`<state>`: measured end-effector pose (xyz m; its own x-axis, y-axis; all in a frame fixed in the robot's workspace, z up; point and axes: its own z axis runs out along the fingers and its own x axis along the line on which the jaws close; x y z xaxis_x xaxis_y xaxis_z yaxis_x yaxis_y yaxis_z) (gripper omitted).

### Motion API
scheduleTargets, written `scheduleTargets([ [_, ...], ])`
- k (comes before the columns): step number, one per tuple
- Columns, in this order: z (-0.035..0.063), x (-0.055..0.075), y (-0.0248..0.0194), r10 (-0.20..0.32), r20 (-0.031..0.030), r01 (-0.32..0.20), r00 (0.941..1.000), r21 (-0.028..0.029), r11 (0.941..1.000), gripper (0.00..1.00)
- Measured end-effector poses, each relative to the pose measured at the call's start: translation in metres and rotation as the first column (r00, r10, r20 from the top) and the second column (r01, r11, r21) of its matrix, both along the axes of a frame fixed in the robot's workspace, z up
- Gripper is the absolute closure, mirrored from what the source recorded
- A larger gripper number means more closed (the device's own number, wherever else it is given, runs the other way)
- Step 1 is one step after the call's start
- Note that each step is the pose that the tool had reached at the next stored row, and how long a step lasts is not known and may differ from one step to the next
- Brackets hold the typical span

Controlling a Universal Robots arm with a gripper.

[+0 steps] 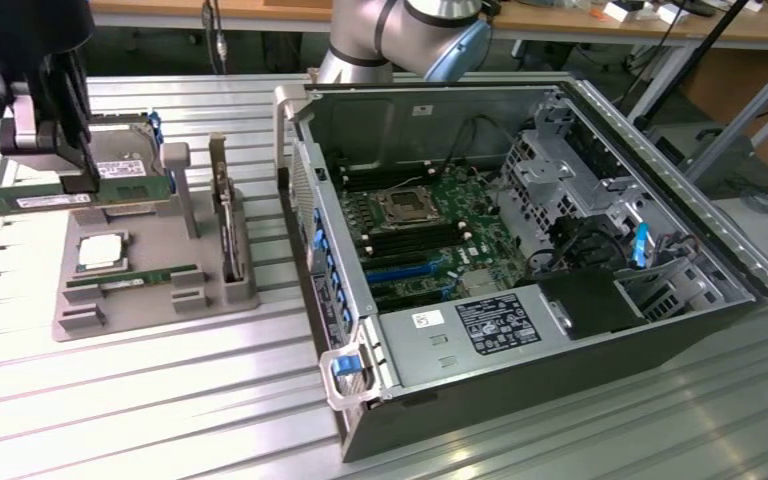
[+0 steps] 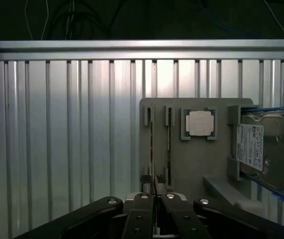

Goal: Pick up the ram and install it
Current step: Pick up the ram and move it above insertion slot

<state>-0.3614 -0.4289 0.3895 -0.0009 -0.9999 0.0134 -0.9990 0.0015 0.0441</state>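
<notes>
Because the claw (image 1: 84, 185) was clenched near the middle of the ram (image 1: 17, 198), it hung level, clear of the grey tray (image 1: 131, 310) beneath the claw. The open computer case (image 1: 491, 420) stood well apart from the claw.

No legible text on any label

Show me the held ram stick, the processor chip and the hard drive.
ram stick (image 1: 17, 196), exterior view, green face of the board.
processor chip (image 2: 200, 122), wrist view, middle of its silver lid.
hard drive (image 2: 276, 149), wrist view, metal top beside the label.
</notes>
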Motion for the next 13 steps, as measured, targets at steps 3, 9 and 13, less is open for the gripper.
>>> scheduleTargets([
  [3, 0.0076, 0.0, 0.0, 0.0, 0.0, 0.0, 1.0, 0.0, 1.0, 0.88],
  [9, 0.0273, 0.0, 0.0, 0.0, 0.0, 0.0, 1.0, 0.0, 1.0, 0.88],
  [13, 0.0423, 0.0, 0.0, 0.0, 0.0, 0.0, 1.0, 0.0, 1.0, 0.88],
])
